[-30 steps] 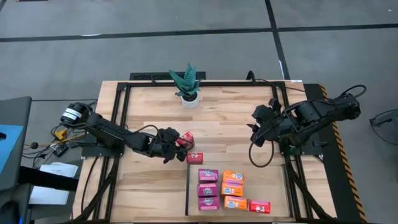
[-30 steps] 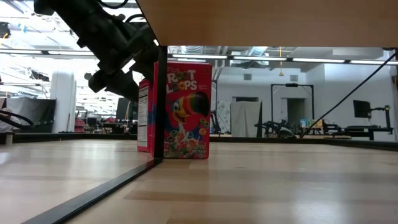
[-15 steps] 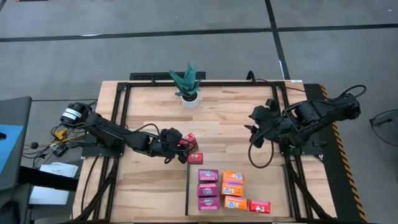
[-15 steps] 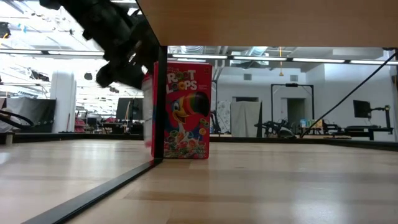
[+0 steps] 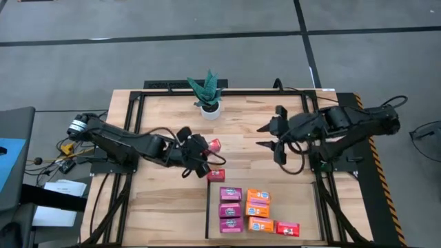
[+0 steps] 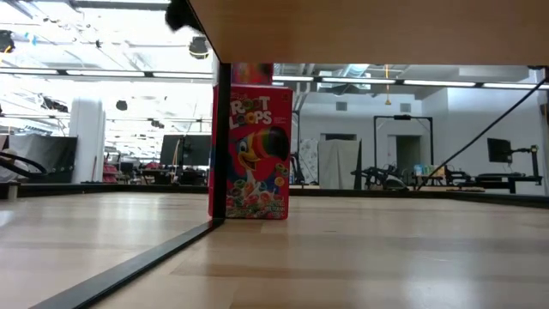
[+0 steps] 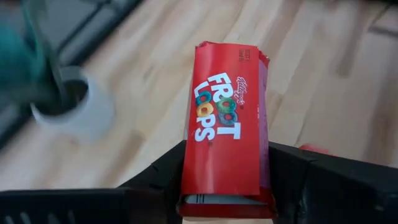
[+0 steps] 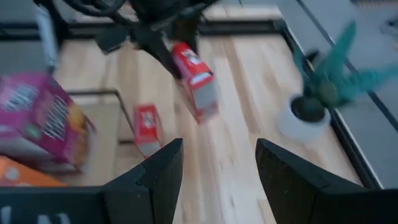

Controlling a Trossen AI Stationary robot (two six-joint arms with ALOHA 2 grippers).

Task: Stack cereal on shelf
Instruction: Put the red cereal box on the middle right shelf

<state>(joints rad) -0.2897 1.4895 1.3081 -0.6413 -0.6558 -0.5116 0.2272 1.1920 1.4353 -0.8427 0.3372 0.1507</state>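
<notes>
At the near edge of the bench point(image 5: 165, 207) you have the shelf point(image 5: 303, 207), its light panel edged by a thin black strip, carrying three magenta boxes point(image 5: 230, 209) in a column, three orange boxes point(image 5: 258, 209) just beside them, and one red box standing upright point(image 5: 288, 228) at the near right corner. Just beyond the shelf's far left corner another red box point(image 5: 216, 175) stands upright; from the low view you see its printed front point(image 6: 254, 151) right against the black strip.

Farther in, your left hand point(image 5: 204, 148) pinches a third red box point(image 7: 227, 130) between its two fingers point(image 7: 158, 180), lifted off the bench and tilted; the right wrist view shows this box point(image 8: 195, 79) hanging in the air above the wood.

Over to the right, at mid-bench, your right hand point(image 5: 263, 136) hangs with its fingers point(image 8: 152, 171) spread and nothing between them, pointing toward the left arm.

Farthest back, a potted green plant point(image 5: 207, 93) sits near the far edge.
</notes>
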